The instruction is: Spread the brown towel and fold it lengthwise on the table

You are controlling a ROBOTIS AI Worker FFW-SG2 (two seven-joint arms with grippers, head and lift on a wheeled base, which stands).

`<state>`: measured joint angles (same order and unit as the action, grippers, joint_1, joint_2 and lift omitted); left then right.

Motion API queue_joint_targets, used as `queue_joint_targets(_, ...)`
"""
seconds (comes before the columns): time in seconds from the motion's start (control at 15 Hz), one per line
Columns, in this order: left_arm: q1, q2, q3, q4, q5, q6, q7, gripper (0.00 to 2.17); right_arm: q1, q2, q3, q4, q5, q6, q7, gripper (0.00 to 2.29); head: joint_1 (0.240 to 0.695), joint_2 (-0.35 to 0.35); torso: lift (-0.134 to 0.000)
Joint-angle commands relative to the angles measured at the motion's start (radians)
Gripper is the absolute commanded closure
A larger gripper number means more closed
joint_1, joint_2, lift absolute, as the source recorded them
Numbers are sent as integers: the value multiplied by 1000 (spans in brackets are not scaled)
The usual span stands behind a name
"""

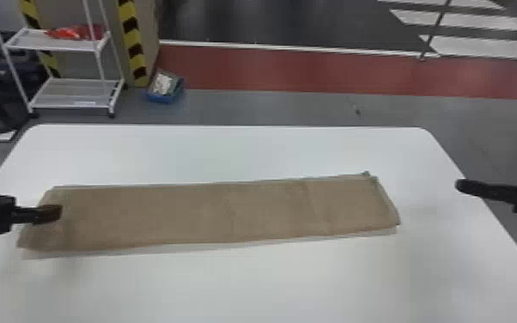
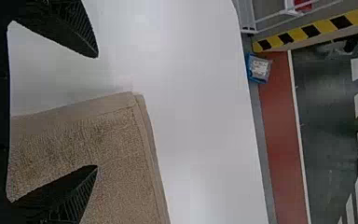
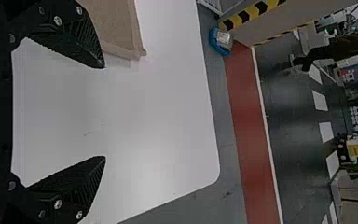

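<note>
Black and spread, with nothing pinched, the left claw (image 2: 97,111) is held over the left end of the brown towel (image 1: 184,217), and the right claw (image 3: 105,112), likewise spread, is held apart from its right end. Laid as a flat strip on the table (image 1: 270,283), the towel is judged to be folded lengthwise, so only edge-squaring and withdrawal are called for. Two claws, one towel, one table and, beyond, one blue bin (image 1: 163,99) are counted.

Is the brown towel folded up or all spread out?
Folded: the brown towel lies on the table as a long, narrow strip, and the left wrist view shows one layer's edge peeking out past another.
</note>
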<state>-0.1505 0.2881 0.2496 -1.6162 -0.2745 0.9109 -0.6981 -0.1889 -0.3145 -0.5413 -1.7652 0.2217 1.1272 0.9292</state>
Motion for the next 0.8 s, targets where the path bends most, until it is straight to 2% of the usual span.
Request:
queue_joint_targets(0.0,46,-12,36,-70,17,30,-4,33,-38,32,44,41,22,-5,-7,215,695,-86,-124)
queue_joint_targets(0.27,141,-52,100,-228,78,70,-11,33,-47,81,38,66,4,-17,-26,215,695,-44,-124)
queue_joint_targets(0.6,150,-50,119,-254,90,98,-49,36,-35,124,34,43,-9,23,-56,205,695,-32,-124)
queue_joint_targets(0.73,149,-46,129,-254,98,132,-67,39,-34,135,30,23,-35,62,-75,164,695,-29,-124)
